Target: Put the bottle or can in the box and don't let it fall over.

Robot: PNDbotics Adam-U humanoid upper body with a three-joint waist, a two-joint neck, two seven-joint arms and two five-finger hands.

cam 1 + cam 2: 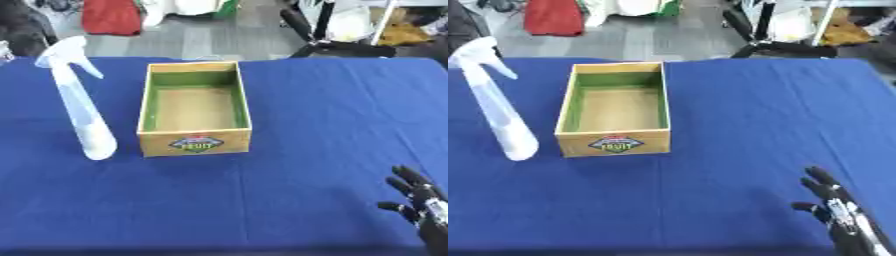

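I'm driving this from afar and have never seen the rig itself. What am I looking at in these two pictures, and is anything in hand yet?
Both pictures come from one stereo camera in the robot's head, looking down at the table: one from the left eye, one from the right, so they show nearly the same thing.

The robot is a humanoid upper body with two arms and fingered hands. Only its right hand shows, at the lower right, black, fingers up and relaxed, holding nothing. The left hand is out of view.

On the blue cloth stands a wooden box with green inner walls and a label on its near side; it is empty. Left of it, apart from it, a pale spray bottle stands upright, nozzle at the top. Nothing is held, and the bottle is not yet in the box.
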